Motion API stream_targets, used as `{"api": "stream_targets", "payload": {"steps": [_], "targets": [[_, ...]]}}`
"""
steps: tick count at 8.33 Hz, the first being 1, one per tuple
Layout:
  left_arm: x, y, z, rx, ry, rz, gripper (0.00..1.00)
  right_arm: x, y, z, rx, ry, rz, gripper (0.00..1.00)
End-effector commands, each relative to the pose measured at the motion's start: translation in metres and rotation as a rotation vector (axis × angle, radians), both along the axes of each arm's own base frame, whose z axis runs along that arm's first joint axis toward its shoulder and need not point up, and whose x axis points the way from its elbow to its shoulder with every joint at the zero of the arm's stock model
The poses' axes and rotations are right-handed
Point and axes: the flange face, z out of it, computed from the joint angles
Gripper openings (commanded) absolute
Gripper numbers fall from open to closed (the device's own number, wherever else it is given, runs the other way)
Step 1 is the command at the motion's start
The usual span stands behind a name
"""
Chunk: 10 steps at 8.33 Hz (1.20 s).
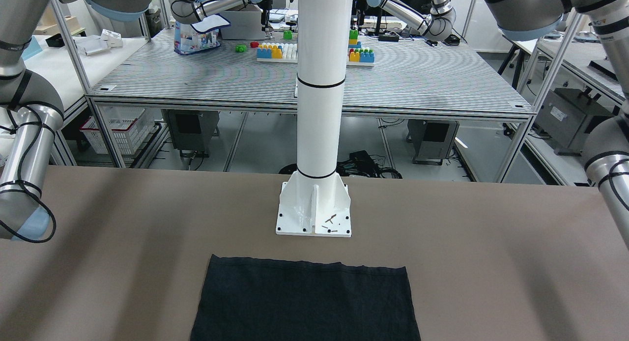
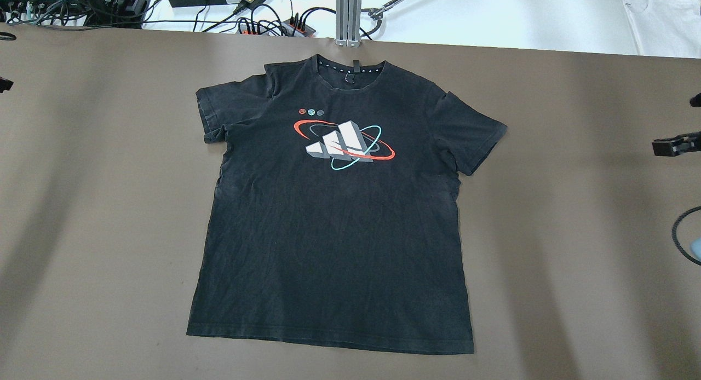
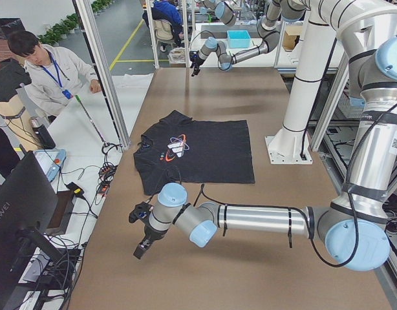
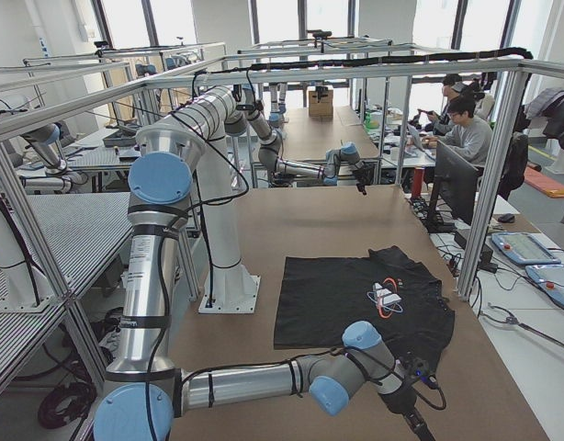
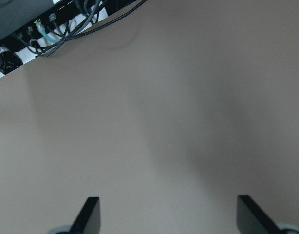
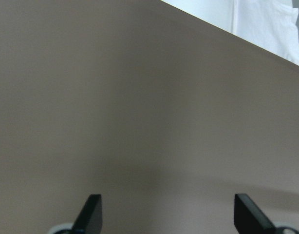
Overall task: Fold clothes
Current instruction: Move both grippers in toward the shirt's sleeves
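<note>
The big brown counter stands in a work room with more robot benches around it. A black T-shirt lies flat and face up in the middle of the counter. Its picture of white blocks with red and blue rings shows on the chest. The neck points to the far side, away from the robot. The bottom hem lies near the foot of the white pillar but does not touch it. The short sleeves stick out to each side. The left pincer hangs over bare counter, well off to the left of the shirt, with its two fingers wide apart. The right pincer hangs over bare counter, well off to the right, and its fingers are wide apart too. Past the far edge lie black cables.
</note>
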Motion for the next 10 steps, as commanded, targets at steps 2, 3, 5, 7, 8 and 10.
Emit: {"api": "stream_targets", "payload": {"steps": [2, 3, 5, 7, 8, 10], "targets": [[0.09, -0.083, -0.055, -0.008, 0.037, 0.062, 1.0, -0.099, -0.085, -0.028, -0.023, -0.057, -0.035, 0.95], [0.138, -0.101, -0.081, -0.038, 0.073, 0.064, 1.0, -0.122, -0.093, -0.04, -0.048, -0.107, 0.0, 0.94], [0.222, -0.121, -0.133, -0.077, 0.128, 0.078, 1.0, -0.144, -0.099, -0.054, -0.052, -0.136, 0.004, 0.94], [0.287, -0.121, -0.161, -0.131, 0.165, 0.077, 1.0, -0.154, -0.097, -0.054, -0.054, -0.134, -0.011, 0.94], [0.312, -0.125, -0.162, -0.151, 0.16, 0.089, 1.0, -0.158, -0.095, -0.054, -0.053, -0.131, -0.018, 0.94], [0.32, -0.129, -0.141, -0.173, 0.147, 0.092, 1.0, -0.169, -0.091, -0.053, -0.049, -0.127, -0.031, 0.94]]}}
